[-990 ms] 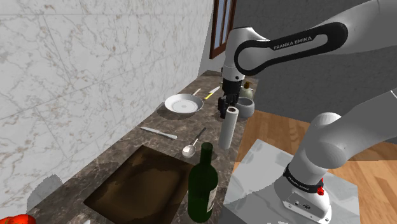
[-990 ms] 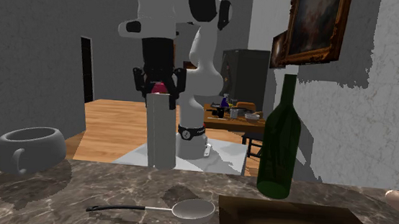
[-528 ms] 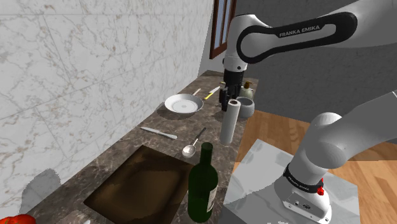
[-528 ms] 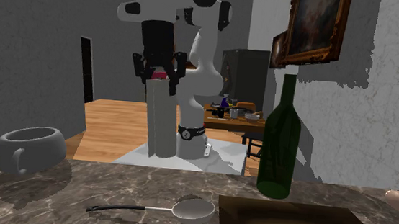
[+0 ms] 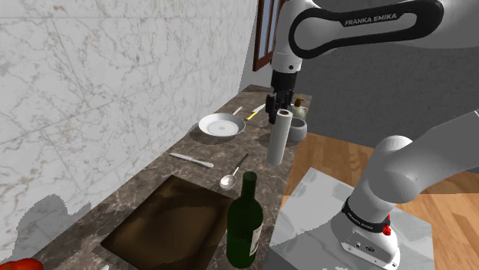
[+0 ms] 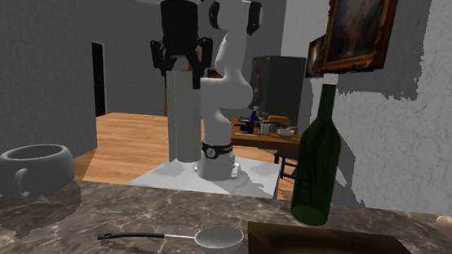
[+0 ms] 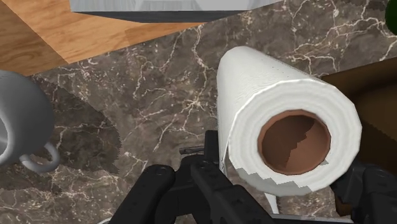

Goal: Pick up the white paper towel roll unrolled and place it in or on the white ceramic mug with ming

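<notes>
The black gripper holds the top of a tall white paper towel roll. The roll hangs upright above the stone counter. A grey mug sits at the left. A green bottle stands at the right, and a spoon lies between them.

Light in the shoulder view is bright and even: the marble wall beyond the green bottle is pale, apart from a soft grey patch with a ragged edge low on it, to the bottle's left in that view. The second exterior view is far dimmer. There the bottle stands dark, and the grey wall behind it and to its right carries patchy shade with a jagged, stepped border. In the wrist view the counter is well lit, with a dark shadow on it beside the mug, on the far side of the roll from the bottle. Every view is sharp edge to edge, its lines straight.
</notes>
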